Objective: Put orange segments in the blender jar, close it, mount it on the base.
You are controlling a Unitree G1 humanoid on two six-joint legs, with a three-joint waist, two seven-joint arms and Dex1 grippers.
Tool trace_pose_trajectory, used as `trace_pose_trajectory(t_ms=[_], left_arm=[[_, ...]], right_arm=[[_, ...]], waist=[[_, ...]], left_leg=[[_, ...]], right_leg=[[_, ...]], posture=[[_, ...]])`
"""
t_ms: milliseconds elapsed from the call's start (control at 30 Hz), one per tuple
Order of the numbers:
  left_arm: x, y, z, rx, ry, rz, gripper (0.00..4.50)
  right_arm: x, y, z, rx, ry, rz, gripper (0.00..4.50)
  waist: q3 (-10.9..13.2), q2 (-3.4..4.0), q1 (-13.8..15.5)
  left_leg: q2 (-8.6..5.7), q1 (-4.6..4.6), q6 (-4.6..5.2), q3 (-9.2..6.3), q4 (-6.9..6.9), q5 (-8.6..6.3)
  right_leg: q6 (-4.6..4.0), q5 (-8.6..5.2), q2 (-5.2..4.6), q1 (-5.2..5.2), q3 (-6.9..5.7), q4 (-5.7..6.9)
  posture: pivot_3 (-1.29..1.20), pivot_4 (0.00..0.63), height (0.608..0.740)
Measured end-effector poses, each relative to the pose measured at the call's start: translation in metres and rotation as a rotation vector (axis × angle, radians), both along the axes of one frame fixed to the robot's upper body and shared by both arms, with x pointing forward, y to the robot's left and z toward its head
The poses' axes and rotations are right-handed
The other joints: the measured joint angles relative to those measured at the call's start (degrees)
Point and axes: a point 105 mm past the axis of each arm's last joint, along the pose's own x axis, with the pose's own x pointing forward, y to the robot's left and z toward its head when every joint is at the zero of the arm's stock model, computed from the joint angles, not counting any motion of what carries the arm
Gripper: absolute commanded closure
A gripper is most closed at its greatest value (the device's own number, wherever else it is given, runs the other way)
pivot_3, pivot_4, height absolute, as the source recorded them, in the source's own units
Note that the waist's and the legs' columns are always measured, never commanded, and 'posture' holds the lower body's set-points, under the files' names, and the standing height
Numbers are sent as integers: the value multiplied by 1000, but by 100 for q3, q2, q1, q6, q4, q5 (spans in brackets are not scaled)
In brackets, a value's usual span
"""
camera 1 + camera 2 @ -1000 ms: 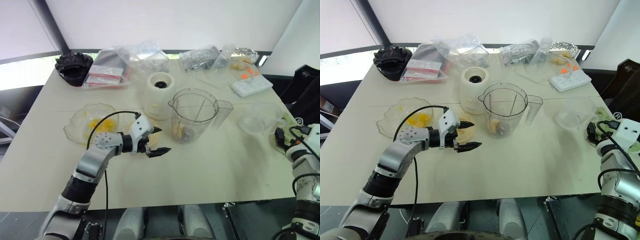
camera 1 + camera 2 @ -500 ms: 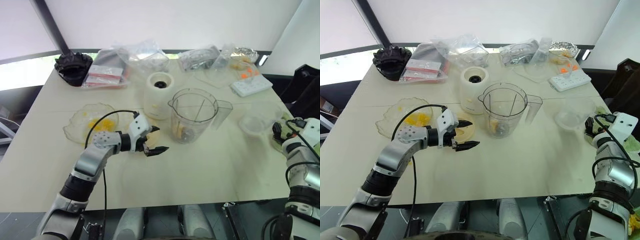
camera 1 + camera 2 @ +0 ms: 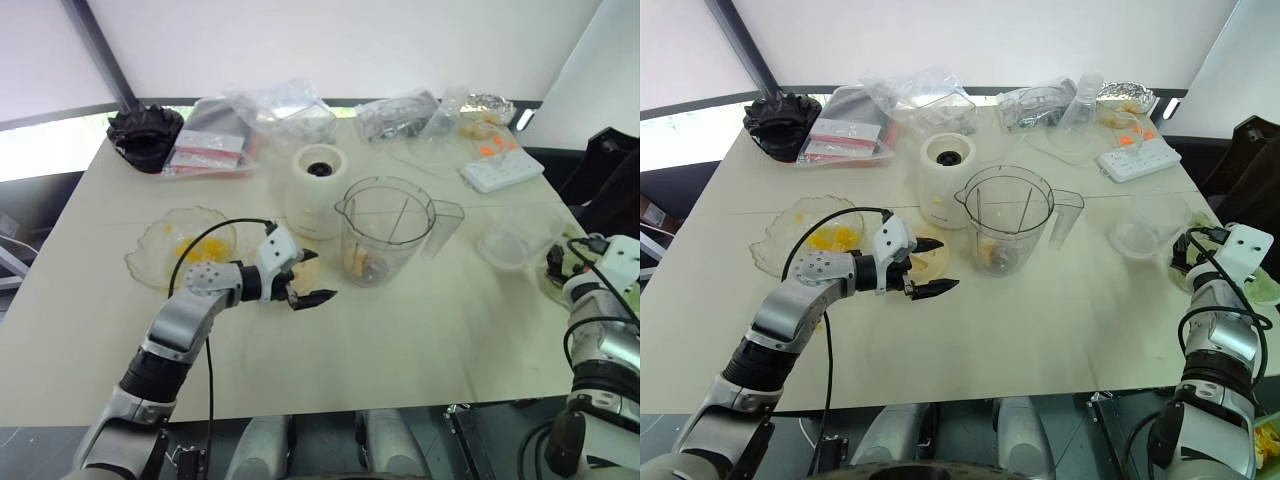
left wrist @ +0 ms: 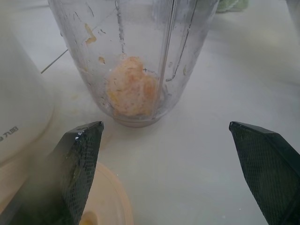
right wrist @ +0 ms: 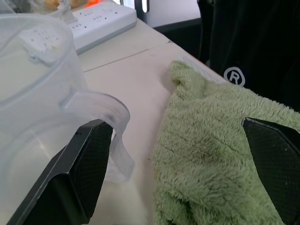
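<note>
While the left gripper (image 3: 923,268) hangs released near the middle of the desk (image 3: 1040,330), its fingers spread wide over a flat cream lid (image 3: 930,263), it's grasping nothing. Over at the desk's right edge the right gripper (image 5: 180,168) is also spread wide and empty, sitting above a green towel (image 5: 211,154) right beside a clear tub (image 5: 37,93).

Just past the left gripper stands the blender jar (image 3: 1010,225), upright, uncovered, with orange segments (image 4: 131,91) already sitting at the bottom by the blade. More segments are in the wavy clear dish (image 3: 780,240) toward the left edge. The base (image 3: 945,180) is just behind the jar, nearly touching it.

My worry: that lid is flat and low, so a pinch from this angle could just skid it along the desk into the jar or the base. Since the jar's light and tall, a nudge might tip it and dump the fruit.

Bags and a power strip (image 3: 1142,158) clutter the far edge.
</note>
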Motion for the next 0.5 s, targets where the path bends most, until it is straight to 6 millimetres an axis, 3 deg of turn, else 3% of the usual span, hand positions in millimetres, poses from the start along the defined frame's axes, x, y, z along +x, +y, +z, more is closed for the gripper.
trace_pose_trajectory(t_ms=[233, 500], left_arm=[[1, -1, 1, 0, -7, -2, 25], [4, -2, 8, 1, -31, -8, 0]], right_arm=[[1, 0, -2, 3, -2, -2, 0], [7, 6, 2, -11, -11, 24, 4089]], waist=[[0, 0, 0], [0, 0, 5]], left_leg=[[0, 2, 0, 1, -16, 0], [-1, 3, 0, 0, -24, 0]], right_leg=[[1, 0, 0, -1, 1, -11], [3, -1, 0, -2, 1, -14]], posture=[[0, 150, 740], [0, 150, 740]])
